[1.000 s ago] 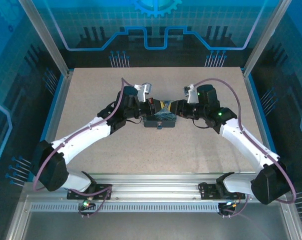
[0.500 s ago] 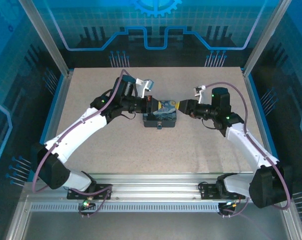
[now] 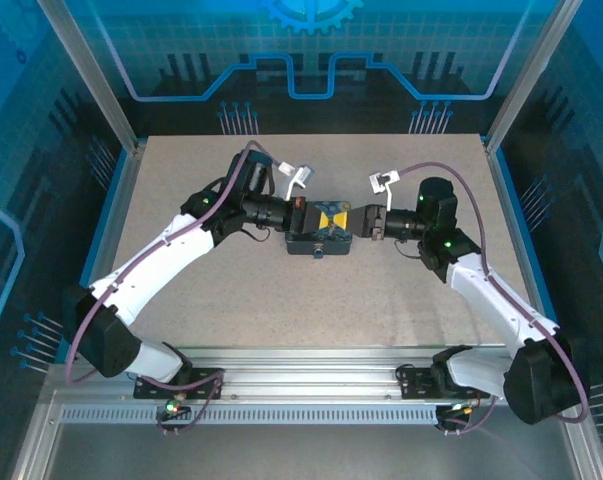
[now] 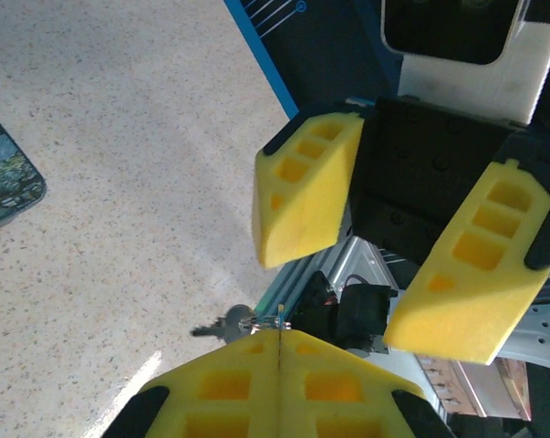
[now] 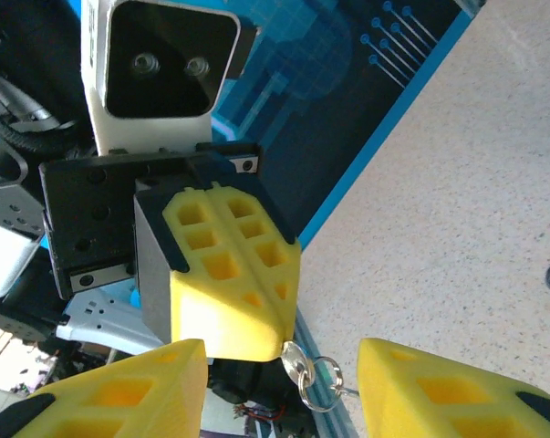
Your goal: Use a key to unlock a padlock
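My left gripper (image 4: pixel 280 333) is shut, with its yellow pads pinching a small metal ring from which the key (image 4: pixel 222 324) sticks out to the left. In the right wrist view the silvery key (image 5: pixel 299 363) and its ring hang from the tip of the left gripper (image 5: pixel 284 334). Facing it, my right gripper (image 5: pixel 279 370) is open, with a pad on either side of the key and not touching it. From above, the left gripper (image 3: pixel 321 215) and right gripper (image 3: pixel 353 218) meet tip to tip over the tin. The padlock is at the front of the tin.
A blue painted tin (image 3: pixel 319 243) lies on the speckled table just in front of the grippers, and a corner of the tin (image 4: pixel 1 182) shows in the left wrist view. Blue panels and aluminium posts wall the table at the back and sides.
The right gripper drew back to the right, opened, then came in again toward the left gripper's tip. The left gripper stayed shut on the key above the tin.
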You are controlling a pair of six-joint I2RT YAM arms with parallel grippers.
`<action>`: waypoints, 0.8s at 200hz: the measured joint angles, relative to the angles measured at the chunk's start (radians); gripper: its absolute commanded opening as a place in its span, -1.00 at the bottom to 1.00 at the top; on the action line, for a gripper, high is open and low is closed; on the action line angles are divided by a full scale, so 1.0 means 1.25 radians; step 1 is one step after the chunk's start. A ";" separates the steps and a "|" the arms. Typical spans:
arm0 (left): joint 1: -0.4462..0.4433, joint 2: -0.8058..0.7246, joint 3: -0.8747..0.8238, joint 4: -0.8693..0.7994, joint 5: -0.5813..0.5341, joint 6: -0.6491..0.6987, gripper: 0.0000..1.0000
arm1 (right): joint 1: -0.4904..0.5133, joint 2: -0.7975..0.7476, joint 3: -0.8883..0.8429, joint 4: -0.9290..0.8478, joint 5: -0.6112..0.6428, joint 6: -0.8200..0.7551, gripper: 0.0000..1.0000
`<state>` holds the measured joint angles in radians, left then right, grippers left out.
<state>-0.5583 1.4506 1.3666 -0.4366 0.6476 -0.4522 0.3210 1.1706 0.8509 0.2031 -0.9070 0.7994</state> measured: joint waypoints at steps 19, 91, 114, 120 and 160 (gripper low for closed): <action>0.000 0.000 0.000 0.007 0.006 0.000 -1.00 | 0.005 0.000 0.000 0.000 -0.010 -0.005 -0.02; 0.000 -0.006 0.000 0.018 0.039 0.000 -1.00 | 0.021 0.001 0.000 0.008 -0.038 -0.022 -0.52; 0.000 -0.009 0.000 0.022 0.052 0.001 -1.00 | 0.022 0.001 0.004 -0.001 -0.041 -0.034 -0.70; 0.000 -0.011 0.000 0.022 0.054 0.003 -1.00 | 0.022 0.001 0.006 -0.003 -0.041 -0.037 -0.75; 0.005 -0.017 0.000 0.021 0.068 0.009 -1.00 | 0.022 0.000 0.017 -0.024 -0.041 -0.063 -1.00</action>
<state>-0.5514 1.4296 1.3663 -0.4107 0.7322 -0.4416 0.3485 1.1706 0.8722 0.1730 -0.9585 0.7200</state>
